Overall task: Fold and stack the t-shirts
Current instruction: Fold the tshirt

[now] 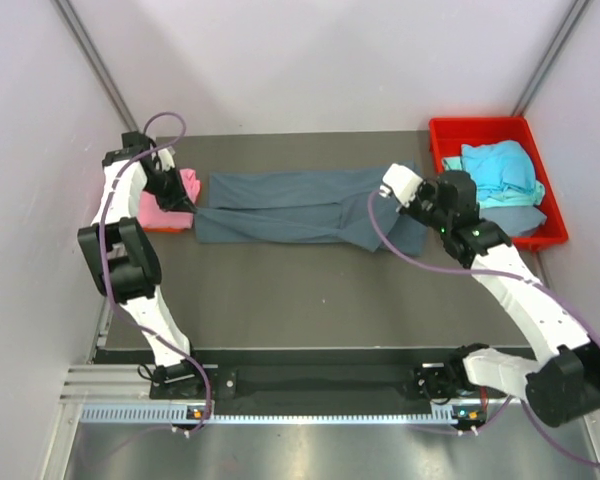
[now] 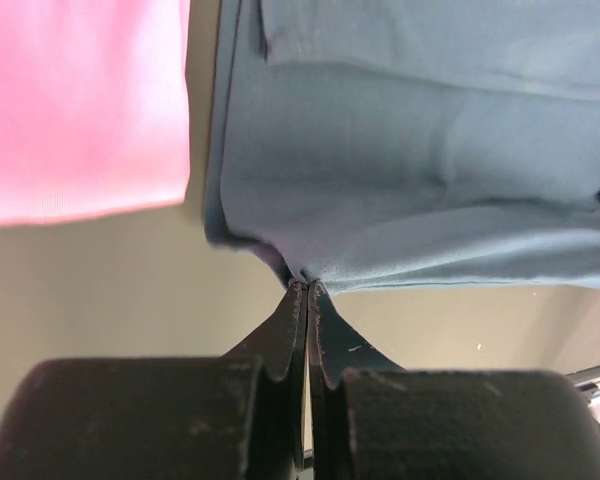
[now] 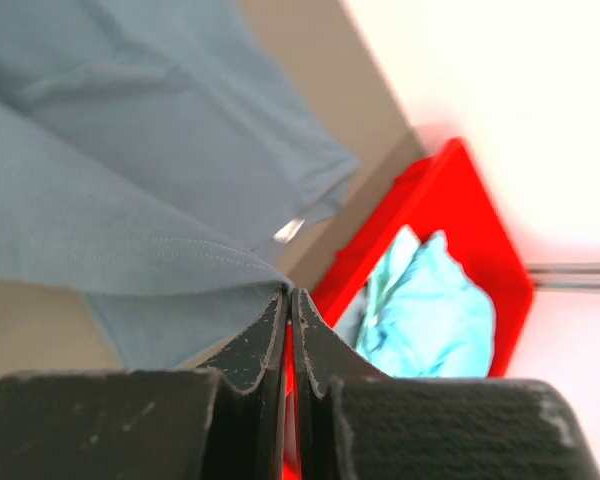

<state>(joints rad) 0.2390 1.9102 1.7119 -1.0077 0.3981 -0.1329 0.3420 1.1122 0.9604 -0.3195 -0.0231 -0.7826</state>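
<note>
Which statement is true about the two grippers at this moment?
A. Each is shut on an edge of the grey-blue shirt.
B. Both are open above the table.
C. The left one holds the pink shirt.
A: in each wrist view the jaws of the left gripper and of the right gripper are pressed together, with cloth of the grey-blue shirt pinched at their tips.

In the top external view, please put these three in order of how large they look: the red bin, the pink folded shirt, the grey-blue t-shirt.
1. grey-blue t-shirt, largest.
2. red bin.
3. pink folded shirt, clearly the smallest, though the left arm covers part of it.
</note>
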